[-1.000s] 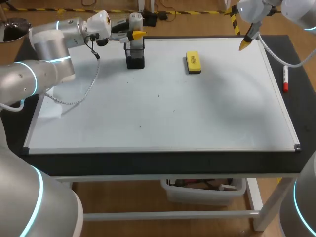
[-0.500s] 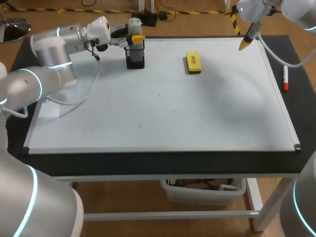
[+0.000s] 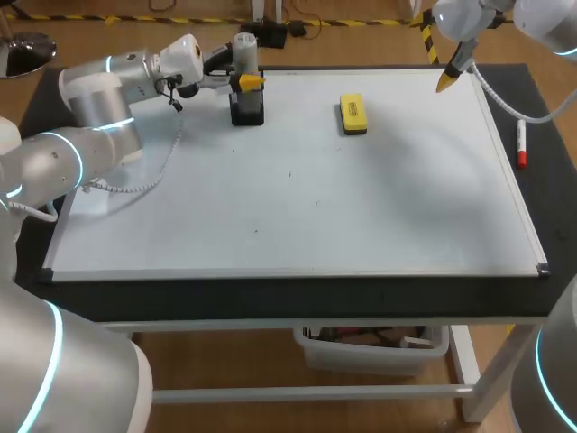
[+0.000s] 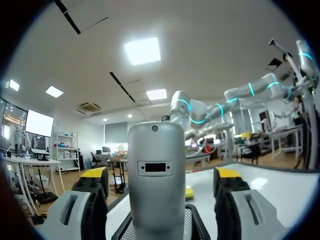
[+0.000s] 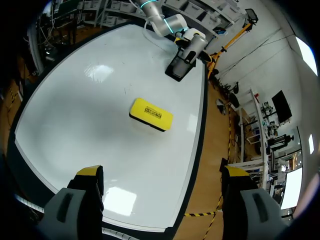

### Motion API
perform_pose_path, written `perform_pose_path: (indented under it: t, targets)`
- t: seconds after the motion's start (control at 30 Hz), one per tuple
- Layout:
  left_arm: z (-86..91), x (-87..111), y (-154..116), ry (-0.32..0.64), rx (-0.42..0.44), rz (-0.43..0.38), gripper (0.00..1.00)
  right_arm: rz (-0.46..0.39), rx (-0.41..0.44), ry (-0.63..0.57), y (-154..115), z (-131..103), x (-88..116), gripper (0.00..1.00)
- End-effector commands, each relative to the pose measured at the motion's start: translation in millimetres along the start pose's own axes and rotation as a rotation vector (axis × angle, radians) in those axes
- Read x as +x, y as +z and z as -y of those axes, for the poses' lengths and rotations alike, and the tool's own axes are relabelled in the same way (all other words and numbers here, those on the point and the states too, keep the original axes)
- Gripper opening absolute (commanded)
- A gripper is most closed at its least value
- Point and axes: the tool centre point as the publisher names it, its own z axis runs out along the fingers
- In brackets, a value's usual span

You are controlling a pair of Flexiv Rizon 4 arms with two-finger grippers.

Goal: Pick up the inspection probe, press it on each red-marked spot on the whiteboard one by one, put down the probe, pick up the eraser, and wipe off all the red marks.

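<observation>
1. Probe [image 3: 245,47]: grey cylinder, standing upright in a black mesh holder [image 3: 248,110] at about 11 o'clock on the whiteboard [image 3: 297,216]. The holder keeps it vertical so it can be taken from the side.
2. Left gripper [image 3: 249,81]: level with the probe just above the holder's rim. Its fingers [image 4: 92,197] are spread to either side of the probe, with a gap showing on both sides. Nothing is gripped. Judged to be the grasp-or-release point at the holder.
3. Right gripper [image 3: 448,79]: above the board's far edge at about 1 o'clock, fingers wide apart and empty. It is probably parked there, clear of the left arm's work.
4. Eraser [image 3: 352,115]: yellow block, lying flat at about 12 o'clock on the board, well apart from both grippers and not held.
5. Whiteboard: lies flat and covers most of the black table [image 3: 270,298]. No red marks can be made out on it, only a few tiny dark specks near the middle.
6. Marker [image 3: 521,144]: red-capped, lying off the board on the table at about 3 o'clock.
</observation>
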Motion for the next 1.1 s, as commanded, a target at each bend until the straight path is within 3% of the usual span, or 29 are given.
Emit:
perform_pose_path:
  t: [0.03, 0.13, 0.23, 0.33, 0.53, 0.7, 0.77, 1.1]
  targets:
    - [9.3, -0.3, -6.8, 0.016, -0.034, -0.129, 1.0, -0.005, 0.002, -0.002, -1.1, 0.1, -0.7, 1.0]
    - [18.2, 5.4, -14.6, 0.045, -0.109, -0.08, 1.0, -0.005, 0.002, -0.002, -1.1, 0.1, -0.7, 1.0]
    - [25.2, 10.0, -23.7, 0.07, -0.229, 0.009, 1.0, -0.005, 0.002, -0.002, -1.1, 0.1, -0.7, 1.0]
    - [31.9, 16.0, -34.5, 0.087, -0.287, 0.095, 1.0, -0.005, 0.002, -0.002, -1.1, 0.1, -0.7, 1.0]
    - [41.7, 29.3, -53.4, 0.102, -0.343, 0.204, 1.0, -0.005, 0.002, -0.002, -1.1, 0.1, -0.7, 1.0]
    - [49.7, 38.3, -65.7, 0.113, -0.431, 0.342, 1.0, -0.005, 0.002, -0.002, -1.1, 0.1, -0.7, 1.0]
    - [56.0, 49.8, -66.1, 0.122, -0.515, 0.413, 1.0, -0.005, 0.002, -0.002, -1.1, 0.1, -0.7, 1.0]
    - [79.2, 85.9, -79.1, 0.182, -0.612, 0.549, 1.0, -0.005, 0.002, -0.002, -1.1, 0.1, -0.7, 1.0]
